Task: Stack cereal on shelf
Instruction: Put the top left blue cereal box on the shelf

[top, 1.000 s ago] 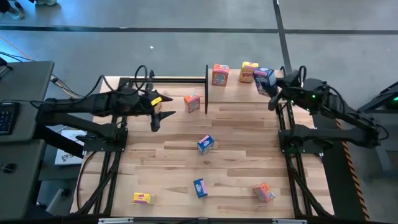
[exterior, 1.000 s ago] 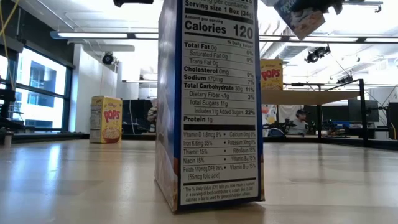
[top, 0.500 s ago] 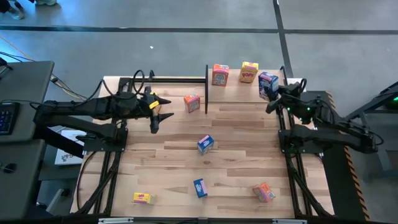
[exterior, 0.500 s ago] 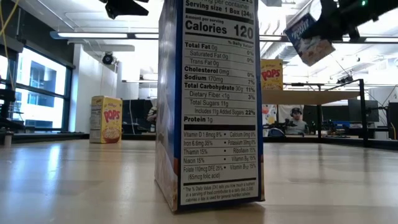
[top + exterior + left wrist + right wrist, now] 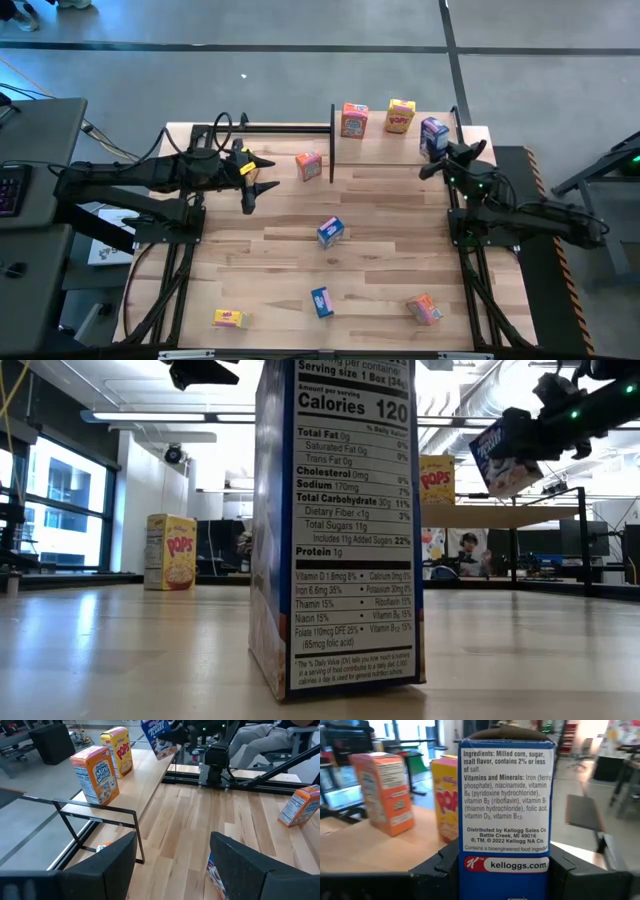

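My right gripper (image 5: 440,158) is shut on a blue cereal box (image 5: 433,135) and holds it over the right end of the shelf (image 5: 375,150), a light board on black uprights at the table's far right. On that board stand an orange box (image 5: 354,120) and a yellow box (image 5: 400,115). My left gripper (image 5: 250,187) hangs open above the table's left half, with nothing between its fingers (image 5: 107,865). Several more boxes lie or stand on the tabletop. My right gripper pinches the blue box between its two fingers, one on each broad face, at the lower part (image 5: 467,870); the narrow ingredients side faces the wrist. The fingers (image 5: 440,870) reach in about level from the table's right side. The box (image 5: 505,455) hangs tilted, just above the shelf board.
On the tabletop are an orange box (image 5: 309,165) beside the shelf's left upright, a blue box (image 5: 330,232) in the middle, and near the front edge a blue box (image 5: 321,301), an orange box (image 5: 424,309) and a yellow box (image 5: 229,318).
My right gripper has come down with the blue box toward the shelf's right end and has tipped from slanting down to about level; the box has sunk with it and stands closer to upright. My left gripper has sunk a little and stayed open.
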### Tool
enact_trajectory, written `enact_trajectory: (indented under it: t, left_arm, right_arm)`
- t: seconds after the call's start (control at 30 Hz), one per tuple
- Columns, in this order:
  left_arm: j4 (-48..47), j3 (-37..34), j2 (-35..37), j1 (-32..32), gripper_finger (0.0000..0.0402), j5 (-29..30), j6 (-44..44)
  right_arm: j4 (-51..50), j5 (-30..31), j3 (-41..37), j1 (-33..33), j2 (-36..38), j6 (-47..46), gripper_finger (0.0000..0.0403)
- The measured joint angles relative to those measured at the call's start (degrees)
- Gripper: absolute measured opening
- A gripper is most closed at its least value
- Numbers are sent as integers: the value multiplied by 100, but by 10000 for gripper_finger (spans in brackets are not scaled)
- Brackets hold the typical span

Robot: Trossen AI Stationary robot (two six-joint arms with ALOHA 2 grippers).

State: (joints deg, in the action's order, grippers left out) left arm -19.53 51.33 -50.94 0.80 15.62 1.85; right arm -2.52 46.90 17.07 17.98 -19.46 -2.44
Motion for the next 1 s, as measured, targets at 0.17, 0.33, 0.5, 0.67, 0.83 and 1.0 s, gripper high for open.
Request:
enact_trajectory:
  t: [0.17,0.33,0.5,0.67,0.83,1.0]
  left_arm:
    - [-2,0,0,0,243,0,-2]
    - [-2,0,0,0,243,0,2]
    - [-3,0,0,0,243,1,2]
    - [-2,0,0,0,243,0,3]
    - [-2,0,0,0,243,2,4]
    - [-2,2,0,0,243,0,6]
  right_arm:
    - [755,289,-452,0,-2,271,165]
    - [1345,385,-718,1,0,586,165]
    - [1265,382,-770,4,0,634,165]
    - [1256,379,-770,4,0,636,165]
    - [1245,366,-770,4,0,728,165]
    - [1241,365,-770,4,0,738,165]
